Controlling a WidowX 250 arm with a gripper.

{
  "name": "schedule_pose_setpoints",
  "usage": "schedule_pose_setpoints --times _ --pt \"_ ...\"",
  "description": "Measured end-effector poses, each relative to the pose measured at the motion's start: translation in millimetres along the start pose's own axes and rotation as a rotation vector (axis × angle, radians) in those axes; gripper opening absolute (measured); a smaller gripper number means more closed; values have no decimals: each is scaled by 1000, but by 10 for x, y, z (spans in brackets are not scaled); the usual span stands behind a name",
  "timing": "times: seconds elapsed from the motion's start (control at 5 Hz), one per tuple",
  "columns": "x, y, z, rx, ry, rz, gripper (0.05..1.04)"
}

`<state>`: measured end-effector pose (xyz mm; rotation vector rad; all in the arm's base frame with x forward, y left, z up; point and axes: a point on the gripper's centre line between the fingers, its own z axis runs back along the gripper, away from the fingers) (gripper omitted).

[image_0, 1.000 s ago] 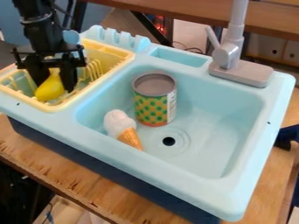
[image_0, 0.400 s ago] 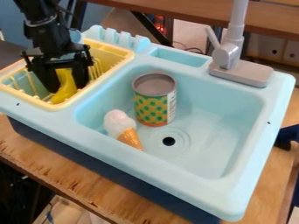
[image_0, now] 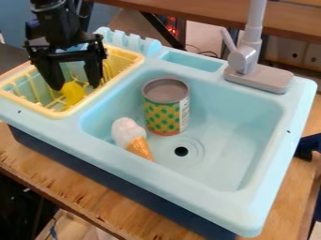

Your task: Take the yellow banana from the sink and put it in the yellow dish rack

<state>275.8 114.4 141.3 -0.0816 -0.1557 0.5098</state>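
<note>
Black pincer (image_0: pixel 76 88), open over the pale-yellow dish rack (image_0: pixel 117 78); a yellow toy (image_0: pixel 74 93) lies in the rack, low between the spread fingertips, its long axis unclear; right of the rack, a tin can (image_0: pixel 165 110) and toy ice-cream cone (image_0: pixel 132 138).

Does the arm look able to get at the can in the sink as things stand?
Likely yes: the can stands upright, its top uncovered, and the open pincer is over the rack, with nothing tall between. The can looks wide, though, so the grip may be tight.
</note>
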Motion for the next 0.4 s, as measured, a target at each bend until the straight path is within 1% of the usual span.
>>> schedule_pose_setpoints --times 0.2,0.4 --pt "-104 -209 195 59 45 -63 1007" --pt "-202 -486 344 64 66 -158 1007"
